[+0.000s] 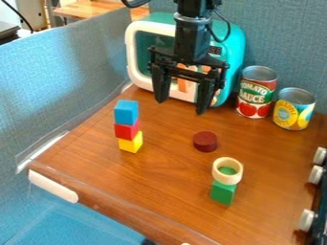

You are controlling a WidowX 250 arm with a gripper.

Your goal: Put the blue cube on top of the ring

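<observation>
I see my gripper point(181, 106) wide open at upper center, blue cube point(125, 113) atop red cube point(126, 129) at left, ring point(219, 178) on green block point(223, 193) lower right.

The scene is viewed at a downward slant from a fixed camera raised beyond the near edge of the wooden tabletop point(159, 191), with the lens directed across it toward the toy microwave point(235, 52) and the blue-grey partition point(287, 38) behind. Most of the tabletop is taken in from fairly close, turned diagonally, while the white knobs point(308, 219) are caught along the right border.
</observation>
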